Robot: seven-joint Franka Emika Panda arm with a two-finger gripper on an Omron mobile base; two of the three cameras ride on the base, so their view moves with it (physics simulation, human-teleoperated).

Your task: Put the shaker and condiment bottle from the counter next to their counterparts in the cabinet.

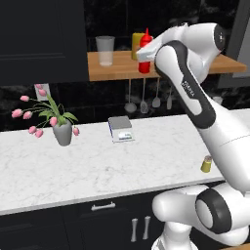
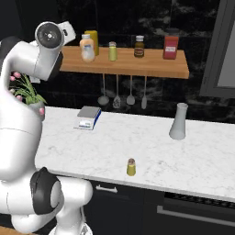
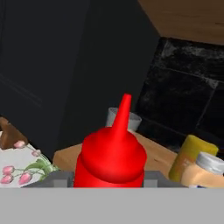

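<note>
My gripper (image 3: pixel 109 180) is shut on the red condiment bottle (image 3: pixel 113 153), whose pointed nozzle rises in the hand view. The bottle (image 1: pixel 144 52) is upright over the front part of the wooden cabinet shelf (image 1: pixel 117 68); I cannot tell whether it rests on the plank. The hand (image 1: pixel 152 48) grips it from the right. The wider yellow bottle (image 1: pixel 137 45) stands just behind it. One yellow-green shaker (image 2: pixel 131 167) stands on the marble counter (image 2: pixel 151 147) near its front edge. Its look-alike (image 2: pixel 112 51) stands on the shelf (image 2: pixel 151 69).
The shelf also carries a clear glass (image 1: pixel 105 50), a peach bottle (image 2: pixel 87 48), a brown jar (image 2: pixel 139 46) and a dark-lidded red jar (image 2: pixel 170 44). Utensils (image 2: pixel 124 94) hang below it. On the counter are a scale (image 1: pixel 120 128), a flower vase (image 1: pixel 62 132) and a white vase (image 2: pixel 179 121).
</note>
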